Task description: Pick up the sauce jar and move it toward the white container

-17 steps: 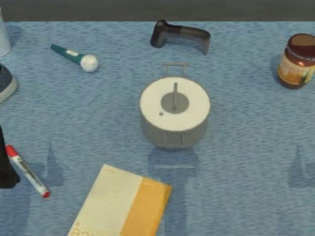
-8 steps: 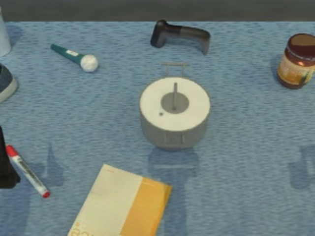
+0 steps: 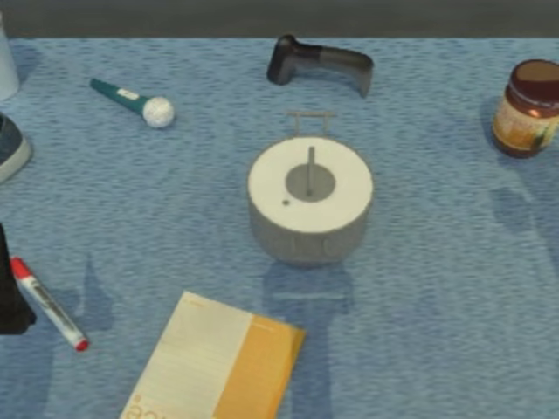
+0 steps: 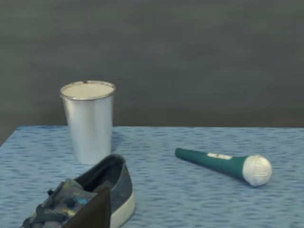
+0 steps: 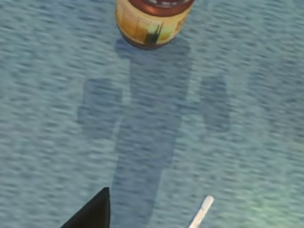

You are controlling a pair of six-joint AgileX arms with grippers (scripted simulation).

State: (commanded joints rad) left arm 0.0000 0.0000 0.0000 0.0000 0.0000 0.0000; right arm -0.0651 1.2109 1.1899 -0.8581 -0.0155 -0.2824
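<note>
The sauce jar (image 3: 527,107), with its maroon lid and orange label, stands upright at the table's far right. In the right wrist view the jar (image 5: 152,21) is ahead of my right gripper (image 5: 148,214), clearly apart from it. That gripper is open, with a dark fingertip (image 5: 95,213) in view and nothing between its fingers. It is out of the top view, where only its shadow falls just below the jar. The white container (image 3: 310,199) sits at the table's middle. My left gripper (image 3: 10,301) is parked at the left edge, open.
A black scanner (image 3: 319,63) lies behind the container. A teal microphone (image 3: 135,102) is at the far left, a red-capped marker (image 3: 48,304) at the near left and a yellow notebook (image 3: 218,362) at the front. A shoe (image 4: 90,194) and a white cup (image 4: 89,121) stand by the left arm.
The right arm's shadow has moved from the near right of the table up to just below the jar. Jar, container and left arm have not moved.
</note>
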